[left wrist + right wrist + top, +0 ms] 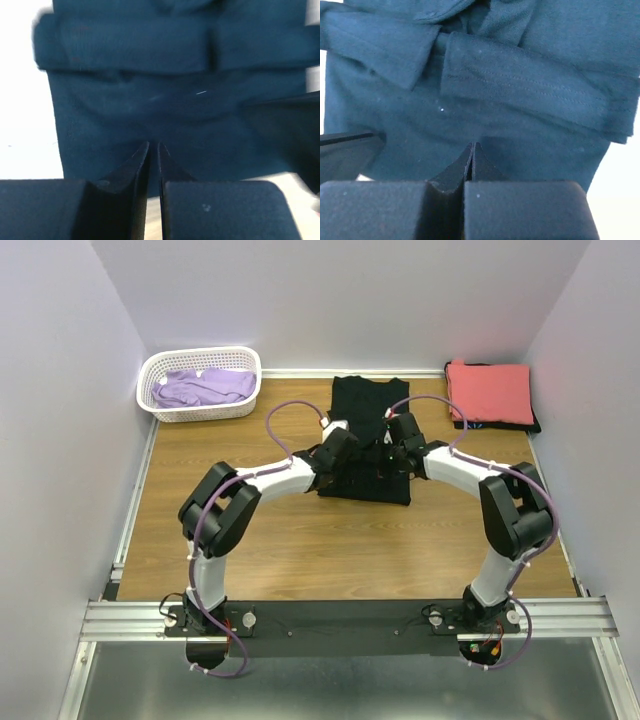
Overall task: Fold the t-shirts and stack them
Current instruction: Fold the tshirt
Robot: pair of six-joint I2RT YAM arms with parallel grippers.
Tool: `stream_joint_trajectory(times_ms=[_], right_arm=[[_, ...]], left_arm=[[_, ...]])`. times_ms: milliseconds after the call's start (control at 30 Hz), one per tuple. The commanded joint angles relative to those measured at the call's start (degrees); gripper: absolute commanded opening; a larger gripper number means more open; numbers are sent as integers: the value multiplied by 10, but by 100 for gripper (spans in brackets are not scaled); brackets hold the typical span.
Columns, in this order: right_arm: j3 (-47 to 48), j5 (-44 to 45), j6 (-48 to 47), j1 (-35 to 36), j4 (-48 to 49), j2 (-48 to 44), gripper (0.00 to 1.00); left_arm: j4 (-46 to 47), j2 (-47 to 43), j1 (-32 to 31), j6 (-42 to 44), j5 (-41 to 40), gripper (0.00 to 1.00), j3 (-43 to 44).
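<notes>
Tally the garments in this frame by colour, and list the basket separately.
black t-shirt, mid-table under the arms: 1
coral-red t-shirt, folded, far right: 1
dark garment beneath the coral-red one, only its edges showing: 1
lavender t-shirt, in the basket: 1
white lattice basket, far left: 1
Total: 4 garments plus 1 basket, 5 things.

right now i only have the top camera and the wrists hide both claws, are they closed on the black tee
Observer: The right claw is shut, fingers touching, tips at the black t-shirt; whether cloth is pinched I cannot tell.
Operator: and the left
Observer: The left claw shows a thin slit between its fingers, tips over the same shirt.
Operator: sleeves tucked in
Observer: Yes, both sleeves lie folded inward across the body.
</notes>
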Motion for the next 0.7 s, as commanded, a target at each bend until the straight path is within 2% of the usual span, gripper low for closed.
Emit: stream_joint_trajectory(times_ms=[0,333,667], right_arm=[[1,-20,9,-1,39,34,2],[38,30,-7,-2,46,83,1],[118,107,-50,-15,46,133,1]], left_arm=[[-25,34,0,9,27,18,16],[-106,77,0,44,62,18,30],[-109,51,0,52,71,18,-4]])
